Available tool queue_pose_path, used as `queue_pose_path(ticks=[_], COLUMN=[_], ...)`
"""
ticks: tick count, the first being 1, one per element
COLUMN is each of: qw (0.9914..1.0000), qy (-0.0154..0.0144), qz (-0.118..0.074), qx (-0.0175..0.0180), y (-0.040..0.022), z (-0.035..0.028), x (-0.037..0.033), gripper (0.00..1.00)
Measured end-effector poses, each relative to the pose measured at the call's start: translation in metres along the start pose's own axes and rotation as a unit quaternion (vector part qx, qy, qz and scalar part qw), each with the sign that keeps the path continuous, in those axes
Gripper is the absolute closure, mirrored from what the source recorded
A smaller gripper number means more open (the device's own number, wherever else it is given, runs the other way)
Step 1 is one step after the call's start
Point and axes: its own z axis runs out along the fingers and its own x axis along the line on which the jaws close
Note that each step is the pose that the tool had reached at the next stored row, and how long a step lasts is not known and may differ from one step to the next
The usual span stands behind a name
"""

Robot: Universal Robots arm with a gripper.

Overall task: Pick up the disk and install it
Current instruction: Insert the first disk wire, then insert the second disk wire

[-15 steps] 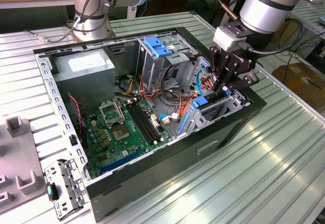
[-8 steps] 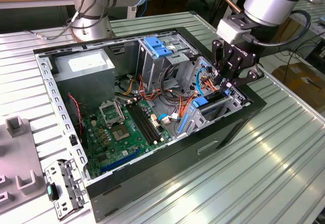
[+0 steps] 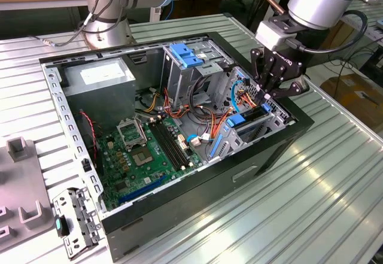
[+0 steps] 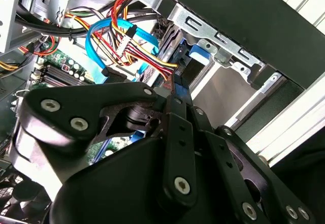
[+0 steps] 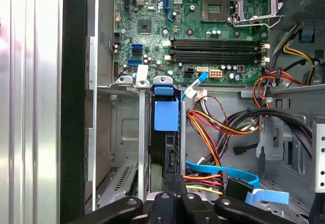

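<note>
The disk (image 3: 252,117) stands on edge in the drive bay at the corner of the open computer case (image 3: 179,207) on the exterior view's right, its blue carrier rail beside it. In the first wrist view the disk (image 5: 165,153) is a dark slab between the bay's metal walls, with a blue tab at its far end. My black gripper (image 3: 267,102) hangs straight over the bay. Its fingers (image 5: 175,181) are shut together, tips at the disk's near end (image 4: 170,43). In the second wrist view the gripper (image 4: 174,94) meets the disk's edge; whether it presses on it I cannot tell.
Orange, yellow and blue cables (image 3: 209,117) crowd the space beside the bay. A tall grey cage with a blue latch (image 3: 185,57), the grey power supply box (image 3: 99,75) and the green motherboard (image 3: 149,150) fill the case. A metal bracket (image 3: 75,219) lies on the ribbed table.
</note>
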Motion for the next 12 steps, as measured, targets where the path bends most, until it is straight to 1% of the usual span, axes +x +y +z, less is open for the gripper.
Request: queue_pose_path(ticks=[12], qw=[1.00000], qy=[0.0000], qz=[0.000], qx=[0.0001], y=[0.0000], z=[0.0000], x=[0.0000], gripper=[0.89])
